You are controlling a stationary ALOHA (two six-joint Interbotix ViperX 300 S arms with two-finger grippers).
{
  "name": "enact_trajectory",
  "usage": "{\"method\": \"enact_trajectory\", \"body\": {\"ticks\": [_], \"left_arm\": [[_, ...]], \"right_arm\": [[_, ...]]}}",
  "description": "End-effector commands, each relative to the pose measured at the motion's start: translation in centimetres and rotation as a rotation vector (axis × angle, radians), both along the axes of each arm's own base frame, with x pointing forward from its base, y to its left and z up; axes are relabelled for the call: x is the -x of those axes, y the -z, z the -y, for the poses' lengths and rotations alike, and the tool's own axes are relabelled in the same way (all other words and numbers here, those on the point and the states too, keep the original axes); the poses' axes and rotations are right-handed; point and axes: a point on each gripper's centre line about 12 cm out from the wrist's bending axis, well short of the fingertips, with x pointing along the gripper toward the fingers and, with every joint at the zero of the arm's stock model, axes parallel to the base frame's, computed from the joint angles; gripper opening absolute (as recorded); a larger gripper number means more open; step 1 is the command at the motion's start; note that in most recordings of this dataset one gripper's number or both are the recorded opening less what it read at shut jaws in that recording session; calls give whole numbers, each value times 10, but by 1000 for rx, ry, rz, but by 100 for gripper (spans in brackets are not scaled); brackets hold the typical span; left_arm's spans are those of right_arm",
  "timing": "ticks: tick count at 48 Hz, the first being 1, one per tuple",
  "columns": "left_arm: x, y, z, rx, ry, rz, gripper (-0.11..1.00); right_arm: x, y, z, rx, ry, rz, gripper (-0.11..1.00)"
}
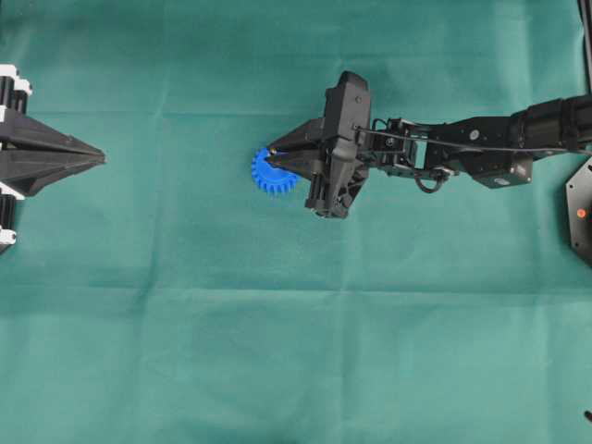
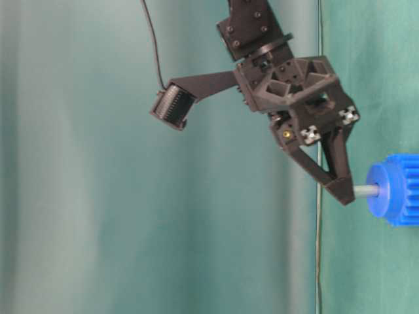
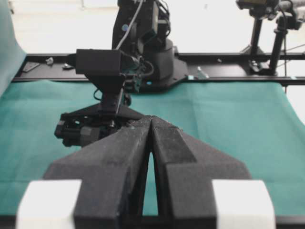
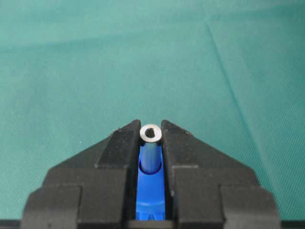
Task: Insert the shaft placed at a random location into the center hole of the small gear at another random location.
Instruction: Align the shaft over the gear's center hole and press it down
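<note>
The small blue gear (image 1: 268,176) lies on the green cloth near the middle. My right gripper (image 1: 272,151) is over it, shut on the shaft (image 4: 151,134). The wrist view shows the shaft's shiny round end between the fingertips (image 4: 125,138). The shaft runs down into the raised hub of the gear (image 4: 151,193), filling the center hole. The table-level view shows the grey shaft (image 2: 365,191) bridging the gripper (image 2: 343,193) and the gear hub (image 2: 383,191). My left gripper (image 1: 98,159) is shut and empty at the far left, also seen in its wrist view (image 3: 151,119).
Green cloth (image 1: 296,351) covers the table all round the gear. The right arm (image 1: 462,148) stretches in from the right edge. The left wrist view shows the right arm's wrist (image 3: 102,71) and its base (image 3: 152,52) at the far end.
</note>
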Motion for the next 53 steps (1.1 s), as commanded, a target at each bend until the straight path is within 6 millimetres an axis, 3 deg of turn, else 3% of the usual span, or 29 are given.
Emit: {"method": "enact_trajectory", "body": {"ticks": [1,21,53], "left_arm": [[-3,-8,0,-4,2,18,0],[-2,-9,0,-4,2,20,0],[-2,-9,0,-3,2,20,0]], "right_arm": [[-6,-11,0,9,0,43,13],[-6,1,1,0,7,17,13],[-5,2,1,-3,8,9,14]]}}
